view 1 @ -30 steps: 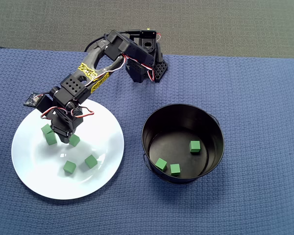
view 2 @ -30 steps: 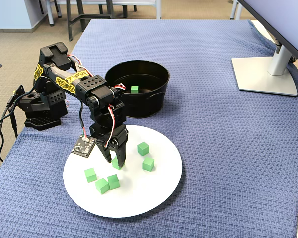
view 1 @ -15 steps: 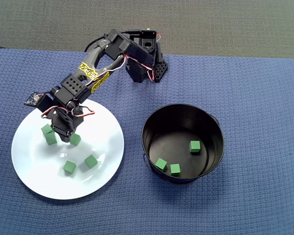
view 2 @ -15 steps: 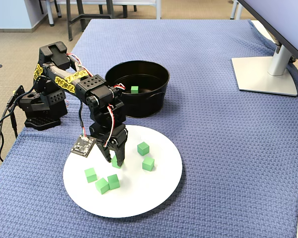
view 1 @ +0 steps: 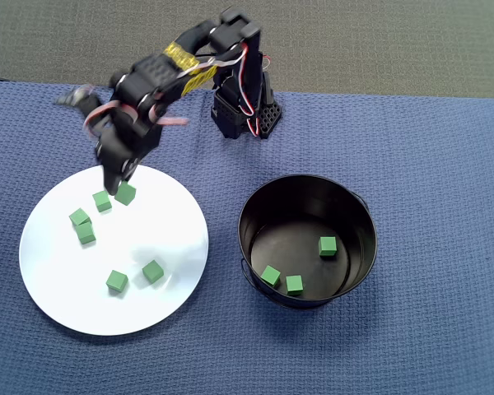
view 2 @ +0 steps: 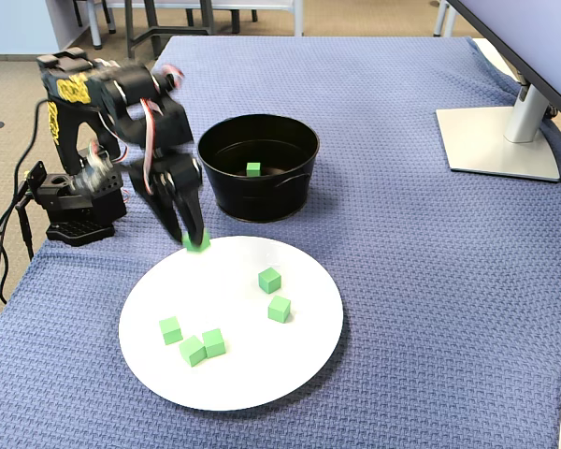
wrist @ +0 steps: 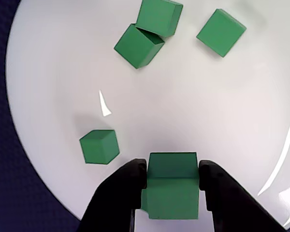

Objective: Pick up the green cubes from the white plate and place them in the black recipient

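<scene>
My gripper (wrist: 173, 174) is shut on one green cube (wrist: 173, 186), held between the two black fingers above the white plate (wrist: 208, 106). In the overhead view the gripper (view 1: 123, 191) hangs with the cube (view 1: 125, 193) over the plate's (view 1: 173, 230) upper rim. The fixed view shows the gripper (view 2: 194, 238) with that cube (view 2: 197, 242) over the plate's (view 2: 262, 365) far edge, left of the black recipient (view 2: 262, 196). Several more green cubes (view 1: 117, 281) lie loose on the plate. Three green cubes (view 1: 294, 285) lie inside the black recipient (view 1: 306, 178).
The arm's base (view 1: 245, 115) stands at the back of the blue cloth, behind the plate and pot. A monitor stand (view 2: 500, 140) sits far right in the fixed view. A dark cable (view 2: 9, 234) hangs by the table's left edge.
The gripper has lifted off the plate with a green cube and swung up toward the plate's far rim. The other cubes have stayed where they were.
</scene>
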You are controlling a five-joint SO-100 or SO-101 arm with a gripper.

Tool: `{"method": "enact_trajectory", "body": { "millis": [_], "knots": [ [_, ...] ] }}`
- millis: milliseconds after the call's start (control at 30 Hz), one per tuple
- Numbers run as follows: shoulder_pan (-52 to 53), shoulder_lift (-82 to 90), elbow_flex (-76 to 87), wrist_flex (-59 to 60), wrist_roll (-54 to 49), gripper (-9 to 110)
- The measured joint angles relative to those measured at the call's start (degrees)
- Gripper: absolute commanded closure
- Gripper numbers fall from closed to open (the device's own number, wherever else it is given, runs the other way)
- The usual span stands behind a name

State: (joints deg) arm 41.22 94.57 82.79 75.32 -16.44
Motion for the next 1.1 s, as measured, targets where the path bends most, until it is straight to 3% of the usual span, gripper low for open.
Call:
{"method": "enact_trajectory", "body": {
  "millis": [267,633,700,767,800,1100],
  "knots": [
    [-18.37,21.62,11.51,2.11,8.09,102],
    [-50.89,27.16,27.60,-16.17,19.78,102],
    [-52.82,25.40,29.00,-19.60,20.92,96],
    [-54.84,23.91,29.00,-20.74,21.18,72],
    [-55.99,23.73,29.00,-20.74,21.18,68],
    [-54.49,23.82,22.41,-13.18,19.60,68]
  ]
}}
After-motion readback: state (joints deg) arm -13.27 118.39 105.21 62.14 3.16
